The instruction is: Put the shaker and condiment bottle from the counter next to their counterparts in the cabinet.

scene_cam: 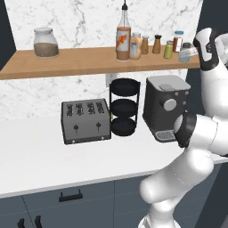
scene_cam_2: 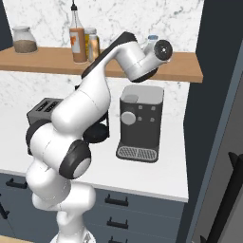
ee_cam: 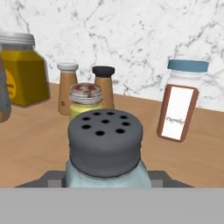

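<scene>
The gripper (ee_cam: 105,177) is closed around the shaker (ee_cam: 105,144), above the cabinet (ee_cam: 35,144) shelf.

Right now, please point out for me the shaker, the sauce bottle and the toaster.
shaker (ee_cam: 105,135): hand view, on its grey holed cap.
sauce bottle (scene_cam: 123,42): left base view, on its orange-brown body.
toaster (scene_cam: 85,121): left base view, on its dark front face.

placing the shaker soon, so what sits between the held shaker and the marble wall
In the hand view, the yellow-green shaker stands right behind the shaker, with two brown shakers farther back, then bare shelf.
</scene>
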